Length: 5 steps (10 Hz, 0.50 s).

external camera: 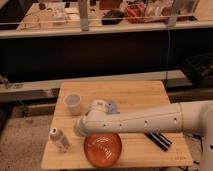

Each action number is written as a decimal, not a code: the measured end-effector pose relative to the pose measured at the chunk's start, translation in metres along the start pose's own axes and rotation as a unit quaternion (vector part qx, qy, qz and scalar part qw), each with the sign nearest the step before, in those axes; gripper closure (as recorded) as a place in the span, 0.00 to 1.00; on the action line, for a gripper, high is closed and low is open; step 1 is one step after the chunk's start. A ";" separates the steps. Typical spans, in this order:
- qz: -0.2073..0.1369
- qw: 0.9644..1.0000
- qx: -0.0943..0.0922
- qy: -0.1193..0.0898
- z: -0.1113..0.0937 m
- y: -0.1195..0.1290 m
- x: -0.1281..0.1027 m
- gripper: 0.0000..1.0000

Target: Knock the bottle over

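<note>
The bottle (pixel 60 139) is small and whitish with a rounded white cap. It is near the front left corner of the wooden table (pixel 145 95) and looks slanted, with its cap pointing back-left. My gripper (pixel 80 128) is at the end of the white arm, which reaches in from the right. It sits a short way right of the bottle and apart from it, just behind the orange bowl (pixel 102 148). Its fingers are hidden against the arm.
A short white cup (pixel 73 102) stands at the back left. A blue object (pixel 112 105) lies partly hidden behind the arm. A black rectangular bar (pixel 159 140) lies at the front right. A dark counter wall and a rail run behind the table.
</note>
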 end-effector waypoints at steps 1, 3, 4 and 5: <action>0.004 1.000 0.000 0.015 -0.004 0.003 0.009 1.00; 0.007 0.999 0.005 0.047 -0.005 0.002 0.017 1.00; 0.008 0.999 0.009 0.052 -0.004 -0.001 0.020 1.00; 0.009 0.998 0.012 0.057 -0.004 -0.002 0.024 1.00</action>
